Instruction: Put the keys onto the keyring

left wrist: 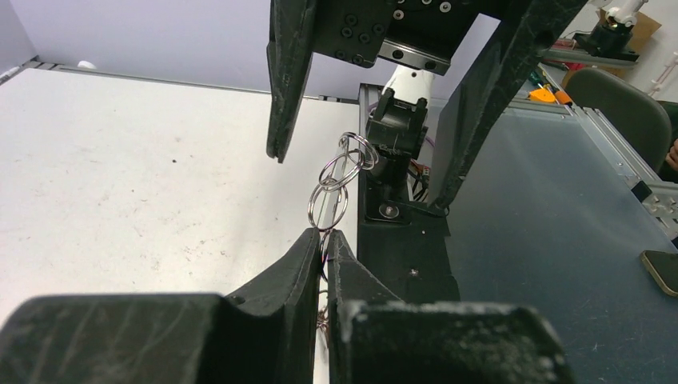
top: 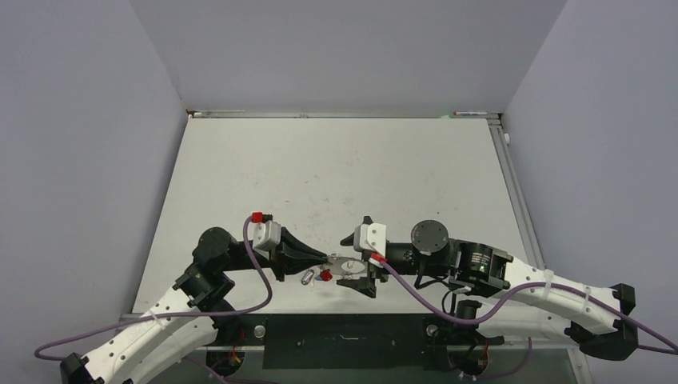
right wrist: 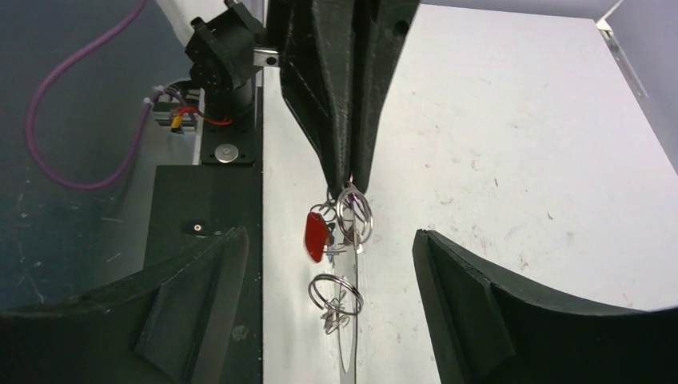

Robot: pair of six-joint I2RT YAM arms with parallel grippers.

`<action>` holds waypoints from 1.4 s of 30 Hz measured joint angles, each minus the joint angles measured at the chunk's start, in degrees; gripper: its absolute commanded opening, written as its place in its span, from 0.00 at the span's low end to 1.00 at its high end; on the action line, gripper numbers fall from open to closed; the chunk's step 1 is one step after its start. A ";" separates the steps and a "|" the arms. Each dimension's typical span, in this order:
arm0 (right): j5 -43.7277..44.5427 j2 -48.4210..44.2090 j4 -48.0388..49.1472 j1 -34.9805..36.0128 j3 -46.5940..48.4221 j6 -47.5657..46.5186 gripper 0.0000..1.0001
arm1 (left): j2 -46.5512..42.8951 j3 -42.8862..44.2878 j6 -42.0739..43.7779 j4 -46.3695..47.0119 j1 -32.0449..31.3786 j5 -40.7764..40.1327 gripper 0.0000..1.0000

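Looking at a white table [top: 336, 176] with little dark specks on it. Seeing grey walls [top: 344, 48] standing on its left, far and right sides. Spotting a grey chair [left wrist: 632, 112] sitting off past the near right.

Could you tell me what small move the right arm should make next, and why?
Probably close the right end effector on the lower ring: its fingers stand open either side, while the left end effector pinches the keyring above, leaving that ring dangling.
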 measured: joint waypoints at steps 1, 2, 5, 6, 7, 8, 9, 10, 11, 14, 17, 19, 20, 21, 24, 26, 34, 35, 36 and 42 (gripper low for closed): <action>0.98 -0.52 0.20 0.00 -0.46 0.39 0.78 | -0.07 0.00 0.20 -0.07 0.07 -0.09 0.00; 2.21 -1.07 0.42 0.00 -1.03 0.87 0.78 | -0.15 0.00 0.44 -0.28 0.15 -0.13 0.00; 5.60 -2.21 0.90 0.00 -2.47 2.12 0.78 | -0.20 0.00 0.72 -0.66 0.26 -0.31 0.00; 6.60 -2.43 1.05 0.00 -2.93 2.62 0.79 | -0.20 0.00 0.79 -0.79 0.26 -0.33 0.00; 7.52 -2.60 1.11 -0.02 -3.34 2.99 0.79 | -0.22 0.00 0.83 -0.87 0.26 -0.33 0.00; 8.37 -2.71 1.38 -0.02 -3.76 3.39 0.79 | -0.24 0.00 0.83 -0.94 0.26 -0.33 0.00; 8.98 -2.80 1.70 -0.02 -4.26 3.78 0.79 | -0.26 0.00 0.83 -1.03 0.26 -0.33 0.00; 9.44 -2.86 1.97 -0.02 -4.74 4.28 0.79 | -0.33 0.00 0.83 -1.14 0.26 -0.33 0.00; 9.81 -2.95 2.25 -0.02 -5.25 4.63 0.79 | -0.37 0.00 0.83 -1.22 0.26 -0.33 0.00; 10.47 -3.21 3.37 -0.02 -7.02 5.84 0.79 | -0.52 0.00 0.83 -1.22 0.26 -0.31 0.00; 11.04 -3.63 4.96 -0.09 -9.42 6.93 0.75 | -0.68 0.00 0.81 -1.20 0.35 -0.28 0.00; 11.08 -3.80 6.25 -0.35 -10.75 7.67 0.69 | -0.74 0.00 0.79 -1.18 0.39 -0.28 0.00; 11.06 -3.82 6.86 -0.48 -11.28 7.85 0.65 | -0.76 0.00 0.79 -1.18 0.42 -0.28 0.00; 11.02 -3.85 7.43 -0.55 -11.80 8.09 0.59 | -0.83 0.00 0.76 -1.18 0.48 -0.26 0.00; 10.60 -3.82 8.66 -1.20 -12.81 8.72 0.52 | -1.09 0.00 0.74 -1.16 0.63 -0.26 0.00; 9.90 -3.78 9.62 -1.68 -13.14 9.11 0.52 | -1.27 0.00 0.70 -1.14 0.63 -0.24 0.00; 5.62 -3.58 13.18 -3.91 -14.64 10.80 0.59 | -1.51 0.00 -0.20 -0.22 1.01 0.57 0.00; 4.87 -3.52 13.55 -4.26 -14.80 10.91 0.55 | -1.57 0.00 -0.35 -0.20 1.01 0.61 0.00; 4.15 -3.48 13.92 -4.66 -14.99 10.97 0.50 | -1.64 0.00 -0.55 -0.13 1.01 0.70 0.00; -1.46 -2.60 16.76 -6.86 -15.54 12.33 0.06 | -1.97 0.00 -0.87 0.26 1.09 0.85 0.00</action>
